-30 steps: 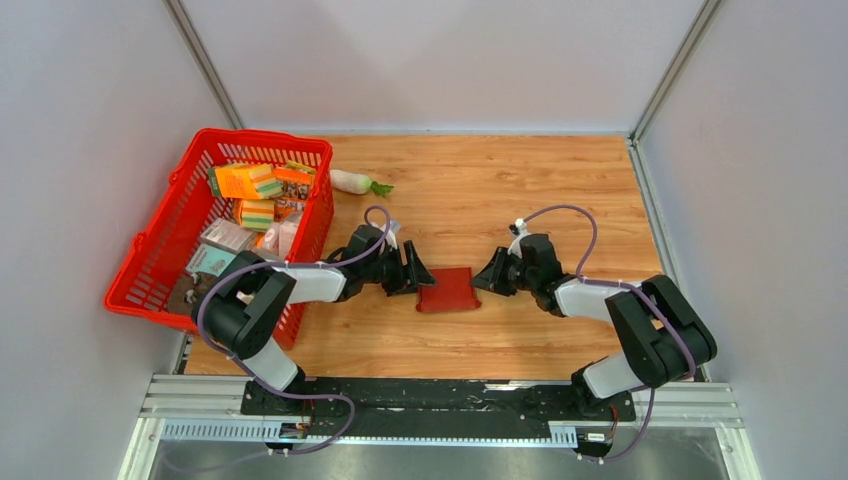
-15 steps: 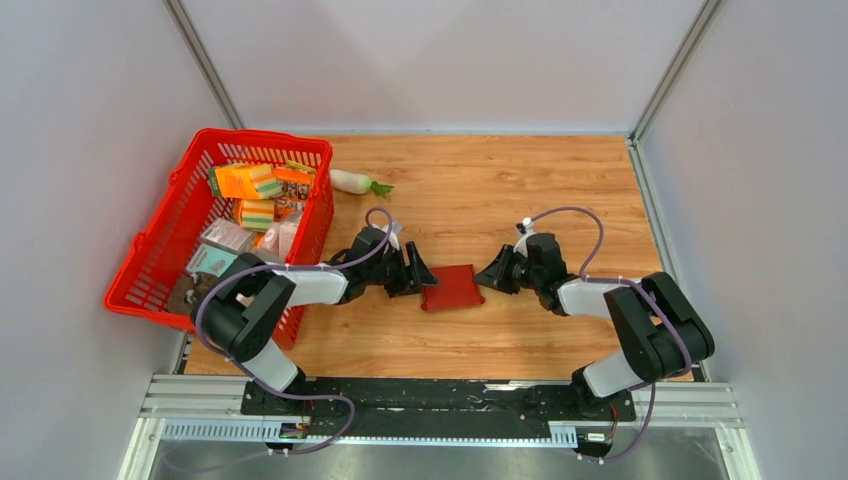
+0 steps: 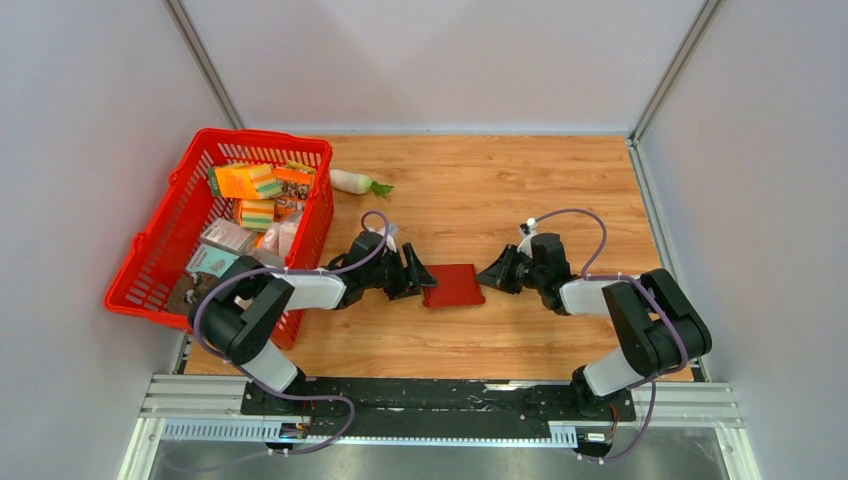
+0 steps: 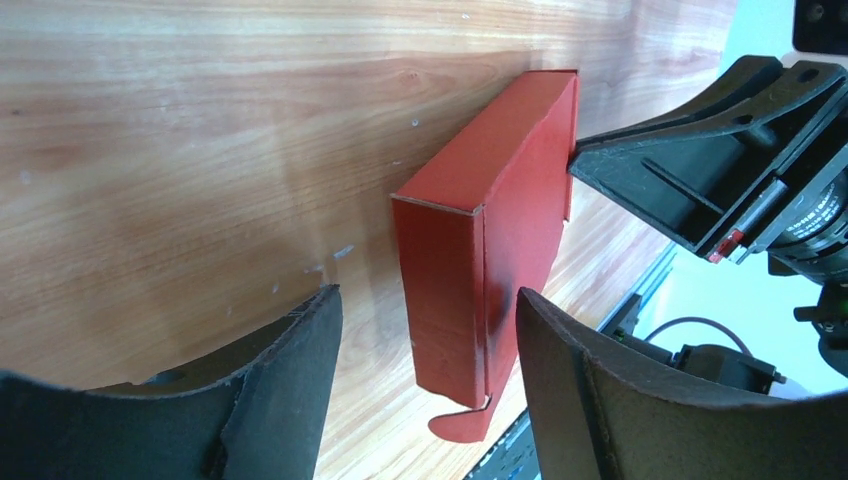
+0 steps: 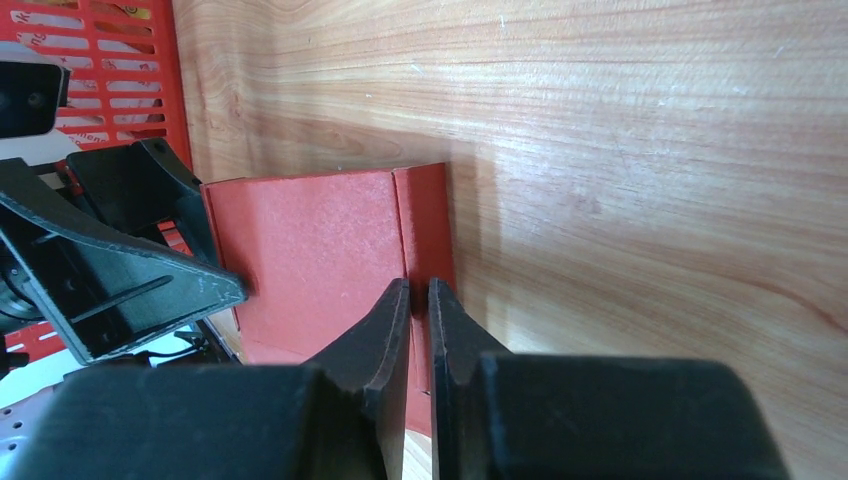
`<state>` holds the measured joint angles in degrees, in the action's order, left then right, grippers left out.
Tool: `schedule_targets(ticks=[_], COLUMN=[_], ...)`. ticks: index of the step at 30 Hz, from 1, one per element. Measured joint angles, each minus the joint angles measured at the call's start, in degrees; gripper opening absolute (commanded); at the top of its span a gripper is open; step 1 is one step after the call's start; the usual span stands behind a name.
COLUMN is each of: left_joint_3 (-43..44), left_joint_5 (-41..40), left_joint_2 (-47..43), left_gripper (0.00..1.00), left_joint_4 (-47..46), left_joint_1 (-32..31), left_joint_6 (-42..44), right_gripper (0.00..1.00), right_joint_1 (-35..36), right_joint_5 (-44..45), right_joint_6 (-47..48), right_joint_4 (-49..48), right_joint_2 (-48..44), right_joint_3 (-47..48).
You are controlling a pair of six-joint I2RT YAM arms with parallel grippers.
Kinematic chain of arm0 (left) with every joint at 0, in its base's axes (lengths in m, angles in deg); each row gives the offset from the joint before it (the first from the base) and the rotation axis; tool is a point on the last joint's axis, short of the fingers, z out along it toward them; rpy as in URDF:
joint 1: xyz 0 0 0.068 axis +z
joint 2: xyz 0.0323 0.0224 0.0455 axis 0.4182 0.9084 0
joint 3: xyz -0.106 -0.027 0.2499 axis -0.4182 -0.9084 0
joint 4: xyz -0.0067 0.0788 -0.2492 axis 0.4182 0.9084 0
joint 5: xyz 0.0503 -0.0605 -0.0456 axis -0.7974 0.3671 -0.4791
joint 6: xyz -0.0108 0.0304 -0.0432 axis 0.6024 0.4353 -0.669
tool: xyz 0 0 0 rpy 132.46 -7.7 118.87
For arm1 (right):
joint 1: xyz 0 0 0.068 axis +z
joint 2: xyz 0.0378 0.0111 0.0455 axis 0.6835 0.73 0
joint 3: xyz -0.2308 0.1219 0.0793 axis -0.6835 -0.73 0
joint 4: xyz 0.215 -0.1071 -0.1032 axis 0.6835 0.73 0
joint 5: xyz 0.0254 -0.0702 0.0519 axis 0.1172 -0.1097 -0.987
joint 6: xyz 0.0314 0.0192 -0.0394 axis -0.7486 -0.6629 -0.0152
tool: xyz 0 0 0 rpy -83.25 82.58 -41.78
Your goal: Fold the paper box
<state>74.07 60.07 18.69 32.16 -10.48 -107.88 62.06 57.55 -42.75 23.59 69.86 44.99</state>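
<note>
The paper box (image 3: 453,285) is a dark red, shallow, closed shape lying flat on the wood table between my two grippers. My left gripper (image 3: 418,275) is open at its left end. In the left wrist view the box (image 4: 490,240) reaches in between the fingers (image 4: 270,390), and a rounded flap sticks out at its near end. My right gripper (image 3: 492,276) is shut, its tips against the box's right edge. In the right wrist view the closed gripper (image 5: 418,330) sits over the crease between the box's top panel (image 5: 310,240) and its narrow side panel.
A red mesh basket (image 3: 150,262) with orange and other packets stands at the table's left; it also shows in the right wrist view (image 5: 100,60). A white radish (image 3: 352,181) lies behind the left arm. Grey walls close in three sides.
The box has shifted slightly right and turned a little. Only my right gripper has moved a little to the right with it, the left staying open and the right staying shut.
</note>
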Motion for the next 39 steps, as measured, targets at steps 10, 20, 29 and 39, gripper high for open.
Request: schedule_targets(ticks=[10,20,29,39], left_joint_3=[0.11,0.13,0.13,-0.11], left_joint_5=[2.80,4.50,10.12,18.64], left_joint_2=[4.07,-0.85,-9.46,-18.21], left_gripper=[0.29,0.21,0.22,0.26], left_joint_4=[-7.04,-2.47,9.92,13.92], left_joint_1=[-0.55,-0.31,3.93,6.58], left_joint_6=[-4.35,-2.27,0.72,-0.52], right_gripper=[0.28,0.97,1.00,0.95], right_joint_1=[-0.28,4.68,39.01,67.41], right_joint_5=[-0.09,11.76,39.41,74.73], right_joint_6=[0.22,6.05,20.28,44.22], right_joint_4=[-0.04,19.69,31.91,27.04], right_joint_2=[0.24,-13.86,-28.33,-4.92], right_joint_3=[0.02,1.14,10.84,18.69])
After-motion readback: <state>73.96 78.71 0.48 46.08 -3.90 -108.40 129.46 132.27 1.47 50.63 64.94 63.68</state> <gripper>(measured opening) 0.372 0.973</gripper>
